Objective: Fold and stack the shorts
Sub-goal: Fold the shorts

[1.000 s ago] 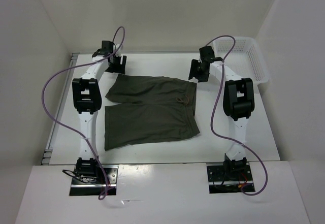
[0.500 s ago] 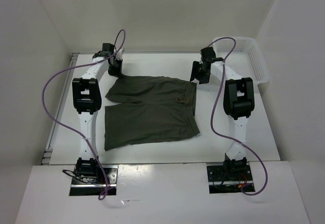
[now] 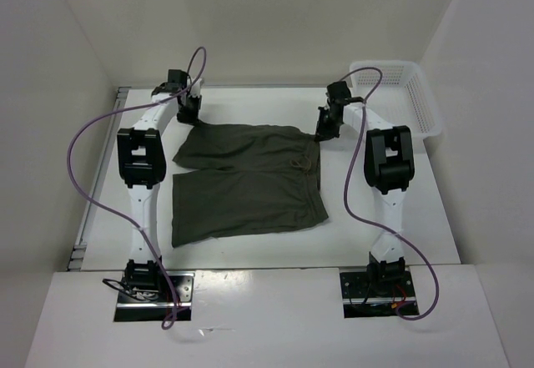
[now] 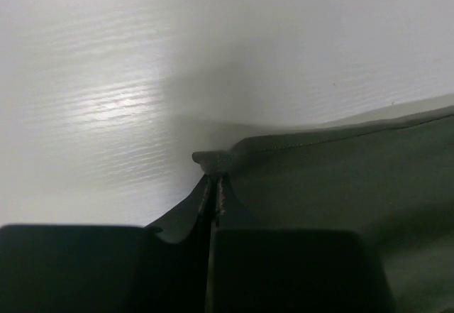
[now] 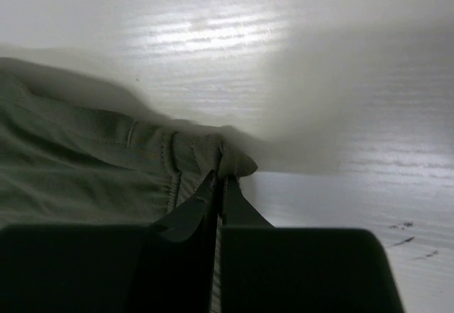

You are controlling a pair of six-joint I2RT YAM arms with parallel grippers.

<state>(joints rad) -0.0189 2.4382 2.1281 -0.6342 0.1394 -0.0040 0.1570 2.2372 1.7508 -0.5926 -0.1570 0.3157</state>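
Observation:
The dark olive-green shorts (image 3: 246, 180) lie flat on the white table, legs pointing left and waistband at the right. My left gripper (image 3: 188, 118) is at the far left corner of the upper leg, shut on the hem corner (image 4: 213, 161). My right gripper (image 3: 320, 131) is at the far right corner, shut on the waistband corner (image 5: 230, 158). In both wrist views the jaws meet with a pinch of fabric poking out past the tips. The shorts (image 4: 355, 185) spread to the right in the left wrist view, and the shorts (image 5: 85, 164) spread to the left in the right wrist view.
A white plastic mesh basket (image 3: 421, 105) stands at the back right, beside the right arm. Side walls enclose the table (image 3: 392, 209) on the left, back and right. Purple cables loop off both arms.
Both grippers have lowered onto the far corners of the shorts and closed from open to shut on the fabric. The shorts have not visibly shifted.

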